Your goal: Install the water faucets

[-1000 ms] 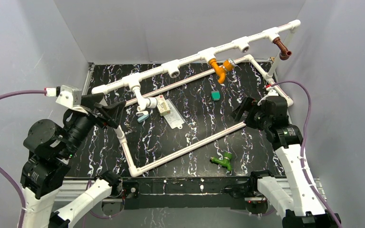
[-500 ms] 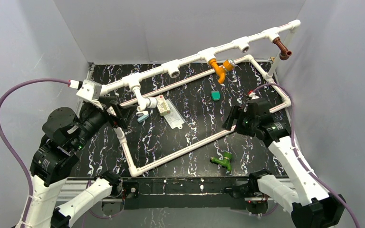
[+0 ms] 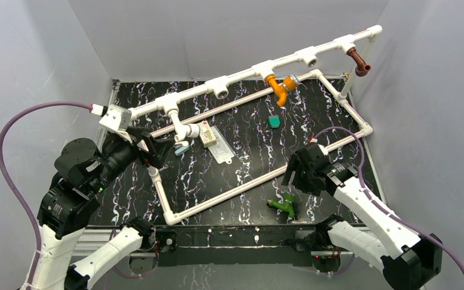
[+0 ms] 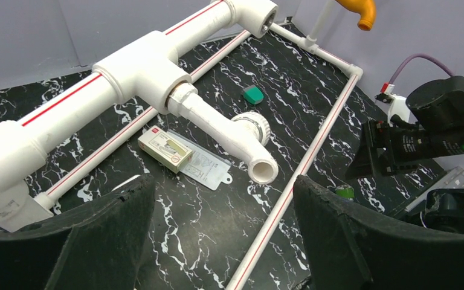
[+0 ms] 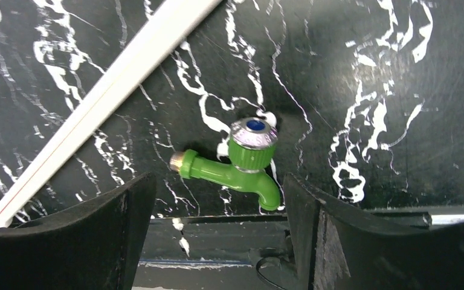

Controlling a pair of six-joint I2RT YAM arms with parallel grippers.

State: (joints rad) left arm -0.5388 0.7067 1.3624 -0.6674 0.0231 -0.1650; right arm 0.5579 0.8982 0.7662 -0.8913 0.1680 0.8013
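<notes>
A bright green faucet (image 3: 282, 204) lies on its side on the black mat near the front edge; in the right wrist view (image 5: 241, 163) it sits just beyond my open fingers. My right gripper (image 3: 290, 179) hovers above it, open and empty (image 5: 217, 241). My left gripper (image 3: 151, 148) is open and empty (image 4: 223, 241), near the white faucet (image 3: 184, 130) that is screwed into the long white pipe (image 3: 248, 72). The white faucet (image 4: 229, 130) shows ahead of the left fingers. An orange faucet (image 3: 280, 86) and a brown faucet (image 3: 358, 60) hang from the pipe.
A white pipe frame (image 3: 235, 190) lies flat on the mat, one bar between the arms. A small teal piece (image 3: 273, 121) and a small box on a clear card (image 3: 208, 136) lie inside the frame. Grey walls enclose the table.
My right arm has swung towards the near edge and down over the green faucet. My left arm moved up towards the white faucet, then stayed almost still.
</notes>
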